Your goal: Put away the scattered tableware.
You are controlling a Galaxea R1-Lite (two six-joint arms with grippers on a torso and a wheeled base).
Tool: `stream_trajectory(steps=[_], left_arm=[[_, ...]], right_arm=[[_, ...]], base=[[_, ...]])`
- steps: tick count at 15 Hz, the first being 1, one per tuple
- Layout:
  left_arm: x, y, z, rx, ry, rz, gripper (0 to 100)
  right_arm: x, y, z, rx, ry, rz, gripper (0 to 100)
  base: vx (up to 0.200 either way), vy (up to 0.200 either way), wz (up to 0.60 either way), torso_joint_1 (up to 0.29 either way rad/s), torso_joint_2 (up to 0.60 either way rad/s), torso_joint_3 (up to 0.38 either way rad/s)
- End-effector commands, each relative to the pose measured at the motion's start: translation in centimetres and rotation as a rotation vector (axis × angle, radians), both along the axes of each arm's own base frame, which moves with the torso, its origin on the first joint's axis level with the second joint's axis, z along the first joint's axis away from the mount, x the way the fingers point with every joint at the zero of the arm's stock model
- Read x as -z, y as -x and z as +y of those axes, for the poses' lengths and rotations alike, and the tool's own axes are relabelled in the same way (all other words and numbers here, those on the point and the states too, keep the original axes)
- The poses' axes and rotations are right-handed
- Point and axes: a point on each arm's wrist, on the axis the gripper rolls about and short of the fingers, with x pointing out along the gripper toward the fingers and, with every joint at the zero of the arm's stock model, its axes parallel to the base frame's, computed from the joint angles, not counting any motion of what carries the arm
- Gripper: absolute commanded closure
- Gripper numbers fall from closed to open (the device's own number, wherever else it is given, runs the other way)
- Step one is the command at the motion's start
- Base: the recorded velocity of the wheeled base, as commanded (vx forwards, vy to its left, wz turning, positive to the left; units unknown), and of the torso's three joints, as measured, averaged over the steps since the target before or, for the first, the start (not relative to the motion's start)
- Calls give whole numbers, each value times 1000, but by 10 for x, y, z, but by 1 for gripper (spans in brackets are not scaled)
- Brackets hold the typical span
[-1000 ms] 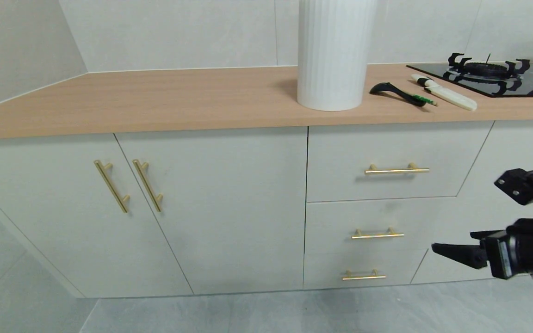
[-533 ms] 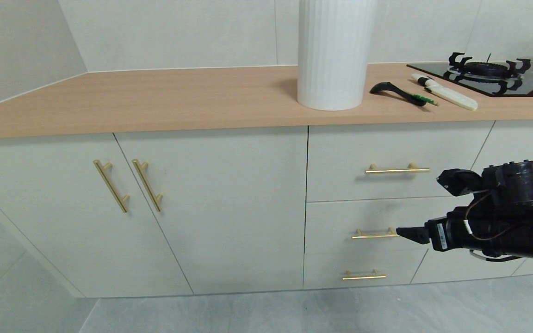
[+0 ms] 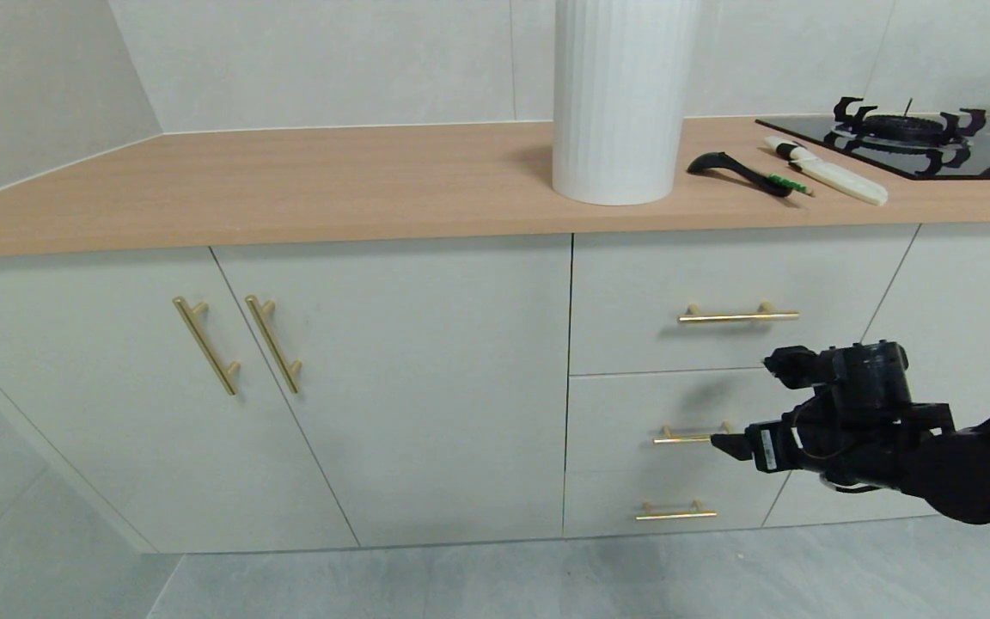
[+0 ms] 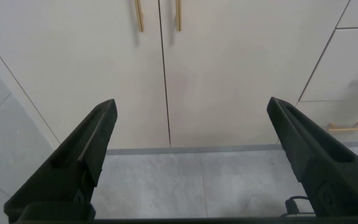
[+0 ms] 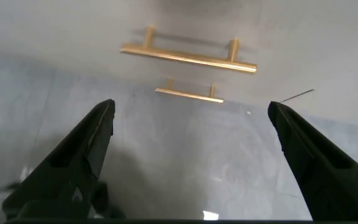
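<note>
**Head view.** Wood countertop (image 3: 332,185) over pale cabinets. A tall white ribbed cylinder (image 3: 620,103) stands on it. The task items lie flat just to the cylinder's right, btwn it and the gas hob (image 3: 916,137). They are a black ladle (image 3: 736,172), bowl end toward the cylinder, and a white knife (image 3: 830,174). The ladle's handle end is just beside the knife; contact cannot be told. Below the counter are two doors w/ gold door handles (image 3: 207,344) side by side. Next to them is a 3-drawer stack w/ top drawer handle (image 3: 737,316), mid drawer handle (image 3: 688,437) and bottom drawer handle (image 3: 675,514). All fronts are closed. The right gripper (image 3: 729,445) is held slanting down in front of the mid drawer, its tip at the right end of the mid drawer handle. It is seen edge-on here, so finger spread is not readable.

**Left wrist view.** The left gripper (image 4: 191,104) is low, facing the seam btwn the two doors above the grey tiled floor (image 4: 185,180). Its fingers (image 4: 86,155) are wide apart w/ nothing btwn them.

**Right wrist view.** The right gripper's fingers (image 5: 73,168) are spread wide and grip nothing. The mid drawer handle lies ahead of the gap, clear of both fingers. The bottom drawer handle is farther off.
</note>
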Motion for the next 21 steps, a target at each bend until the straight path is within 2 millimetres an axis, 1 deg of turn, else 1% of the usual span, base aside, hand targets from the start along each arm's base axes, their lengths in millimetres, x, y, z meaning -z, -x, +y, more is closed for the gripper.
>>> stream_trajectory(steps=[1, 5, 9, 12, 15, 19, 21], left_arm=[[0, 0, 0, 0, 0, 0, 0], [0, 0, 0, 0, 0, 0, 0], [0, 0, 0, 0, 0, 0, 0], [0, 0, 0, 0, 0, 0, 0], [0, 0, 0, 0, 0, 0, 0], [0, 0, 0, 0, 0, 0, 0], [0, 0, 0, 0, 0, 0, 0]], right_arm=[[35, -11, 3, 14, 0, 50, 0], [58, -27, 4, 110, -10, -42, 0], [75, -43, 5, 140, -30, -97, 0], [82, -54, 6, 193, -52, -132, 0], [84, -58, 7, 197, -64, -176, 0], [96, -65, 7, 245, -34, -186, 0], [99, -66, 7, 245, -29, -182, 0]], base=[[0, 0, 0, 0, 0, 0], [0, 0, 0, 0, 0, 0], [0, 0, 0, 0, 0, 0], [0, 0, 0, 0, 0, 0], [0, 0, 0, 0, 0, 0], [0, 0, 0, 0, 0, 0], [0, 0, 0, 0, 0, 0]])
